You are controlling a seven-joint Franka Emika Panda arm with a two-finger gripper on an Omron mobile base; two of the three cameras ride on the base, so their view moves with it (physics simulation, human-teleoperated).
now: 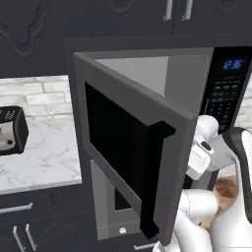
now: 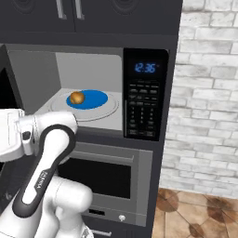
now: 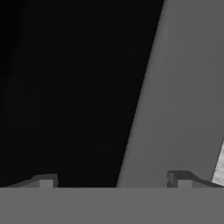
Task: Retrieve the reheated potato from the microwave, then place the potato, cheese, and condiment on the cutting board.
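Right base view gives the clearest look at the microwave point(image 2: 139, 93), which is easily the biggest thing going on here: a grey steel built-in with its door point(image 1: 133, 142) swung wide open, a black keypad panel point(image 2: 144, 109) on the right side and a blue digital display point(image 2: 145, 68) glowing above the buttons. From the left base view that open door takes up most of the middle of the shot, dark glass facing out, with a marble-looking counter point(image 1: 44, 147) off to the left and a dark toaster point(image 1: 12, 130) sitting on it. Below the microwave there's a lower oven point(image 2: 111, 181) with a dark window. The white arm's elbow and forearm are bunched up right next to the door edge. Inside the cavity there's a round glass turntable point(image 2: 104, 114) with a blue plate point(image 2: 93, 99) on it, and the potato point(image 2: 77, 97) is sitting on the left part of that plate, small, round and golden-brown, nothing touching it. Smallest bit: the gripper point(image 3: 114, 179) in the hand view, where the two finger tips poke up at the bottom quite far apart with nothing between them, so the claw is spread wide and holding nothing, staring at the dark door glass and its grey frame up close.
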